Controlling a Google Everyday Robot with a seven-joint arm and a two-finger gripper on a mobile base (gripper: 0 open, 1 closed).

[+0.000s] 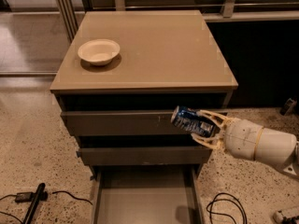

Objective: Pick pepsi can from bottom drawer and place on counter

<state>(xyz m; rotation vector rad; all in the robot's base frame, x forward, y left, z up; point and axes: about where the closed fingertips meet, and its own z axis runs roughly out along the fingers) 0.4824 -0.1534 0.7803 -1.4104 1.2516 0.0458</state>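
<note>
My gripper is shut on the pepsi can, a dark-blue can with light markings, held on its side. It hangs in front of the upper grey drawer fronts, just below the front right edge of the counter. The white arm reaches in from the right. The bottom drawer is pulled open below; the part of its grey floor in view is bare.
A white bowl sits at the counter's left. Two grey drawer fronts sit between counter and open drawer. Black cables and a dark tool lie on the speckled floor. A dark wall base stands behind on the right.
</note>
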